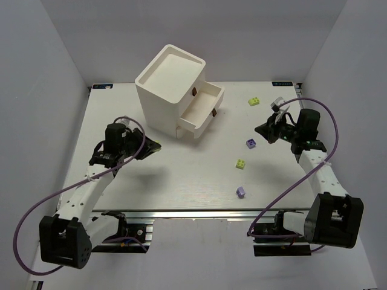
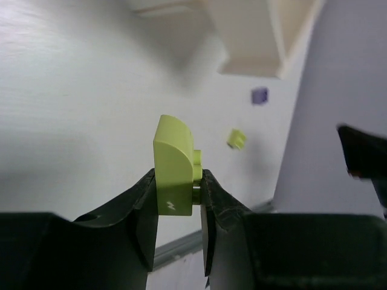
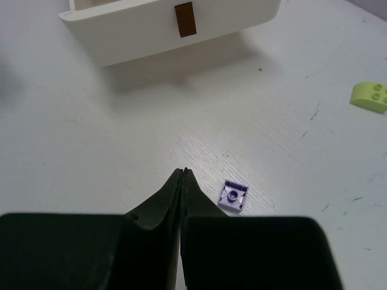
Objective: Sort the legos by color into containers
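My left gripper is shut on a pale yellow-green lego, held up off the table; from above, that gripper hangs left of the white cabinet. My right gripper is shut with nothing between its fingers, tips well above the table. A light purple lego lies upside down just right of those tips. From above, the right gripper sits near that purple lego. One of the cabinet's containers stands pulled open.
Loose on the table lie a yellow-green lego at the back right, another in the middle right and a purple one near the front. A drawer front with a brown knob faces the right wrist.
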